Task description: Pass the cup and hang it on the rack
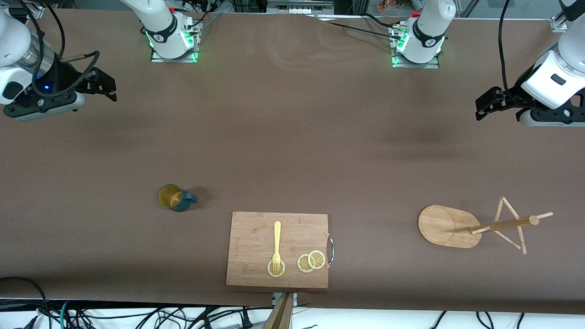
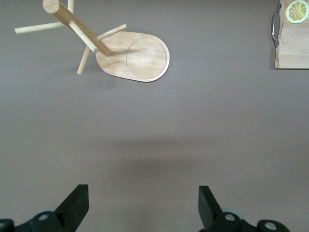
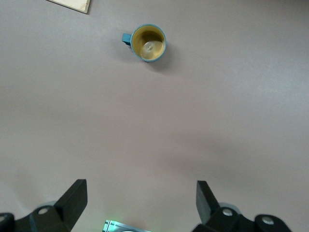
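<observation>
My right gripper (image 1: 106,87) is hovering high over bare table at the right arm's end, fingers (image 3: 72,199) spread wide and pinching nothing. The cup (image 1: 174,197), a dark teal mug with a mustard-yellow inside, is standing upright on the brown table (image 1: 292,137), well apart from that gripper, handle pointing toward the left arm's end. Just beside it, slightly nearer the front camera, a bamboo cutting board (image 1: 256,237) with a metal handle (image 1: 331,249) is lying flat, carrying a yellow fork (image 1: 276,244) whose tines are resting on one lemon slice (image 1: 276,268), with two more overlapping lemon slices (image 1: 311,261) near the handle end. The rack (image 1: 480,226) is standing toward the left arm's end, its pegs (image 1: 511,211) bare. My left gripper (image 1: 485,103) is waiting high over that end of the table, fingers (image 2: 76,203) spread and empty.
</observation>
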Available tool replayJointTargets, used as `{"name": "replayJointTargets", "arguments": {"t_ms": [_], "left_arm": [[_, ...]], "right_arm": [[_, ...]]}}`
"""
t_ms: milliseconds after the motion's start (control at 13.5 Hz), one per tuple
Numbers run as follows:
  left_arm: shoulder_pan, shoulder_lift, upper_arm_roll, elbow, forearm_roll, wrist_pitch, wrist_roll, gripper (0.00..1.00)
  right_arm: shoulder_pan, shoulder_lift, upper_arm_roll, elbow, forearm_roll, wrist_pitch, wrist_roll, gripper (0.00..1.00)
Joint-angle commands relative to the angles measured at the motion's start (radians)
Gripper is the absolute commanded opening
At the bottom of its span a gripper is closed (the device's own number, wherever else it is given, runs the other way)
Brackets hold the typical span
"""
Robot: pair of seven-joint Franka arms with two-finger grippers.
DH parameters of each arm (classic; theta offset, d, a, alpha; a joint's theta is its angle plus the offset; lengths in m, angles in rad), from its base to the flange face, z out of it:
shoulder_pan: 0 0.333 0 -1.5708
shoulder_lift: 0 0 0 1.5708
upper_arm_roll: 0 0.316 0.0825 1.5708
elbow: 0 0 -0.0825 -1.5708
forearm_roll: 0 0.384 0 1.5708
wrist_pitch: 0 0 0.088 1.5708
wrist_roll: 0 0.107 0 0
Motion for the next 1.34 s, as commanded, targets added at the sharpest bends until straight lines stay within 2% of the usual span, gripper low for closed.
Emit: {"name": "replayJointTargets", "arguments": {"t_ms": [0, 1262], "left_arm": [[0.006, -0.016, 0.0, -0.003, -0.003, -0.014, 0.024, 1.0], [0.006, -0.016, 0.0, -0.003, -0.003, -0.014, 0.024, 1.0]], "right_arm": [[0.006, -0.008, 0.001, -0.004, 0.009, -0.007, 0.014, 1.0], [0.004, 0.004, -0.001, -0.015, 0.003, 0.017, 0.014, 1.0]]}}
